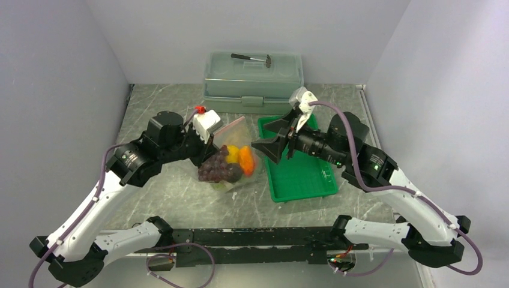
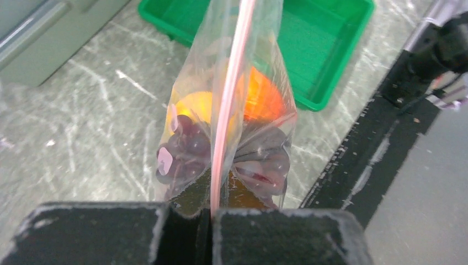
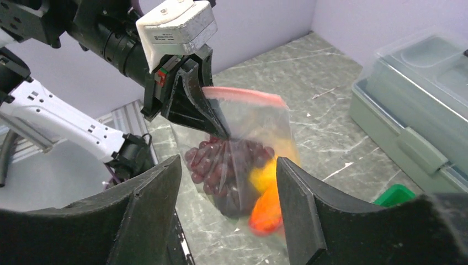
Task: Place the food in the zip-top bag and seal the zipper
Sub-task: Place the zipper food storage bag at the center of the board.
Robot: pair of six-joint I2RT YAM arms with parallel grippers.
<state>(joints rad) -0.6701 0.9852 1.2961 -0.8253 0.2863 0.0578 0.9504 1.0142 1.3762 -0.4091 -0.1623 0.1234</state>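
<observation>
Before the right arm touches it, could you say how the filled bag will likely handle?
Probably floppy: the thin clear bag is pinched at its top in the left pincer. Likely bottom-heavy, since the grapes sit low. A push would probably sway it.

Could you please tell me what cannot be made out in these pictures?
Whether the pink zipper strip of the clear zip-top bag is fully sealed: edge-on in left wrist view, small elsewhere.
Bag corner: hidden inside the left gripper.
Green plastic tray floor: partly covered by the right arm in top view.
</observation>
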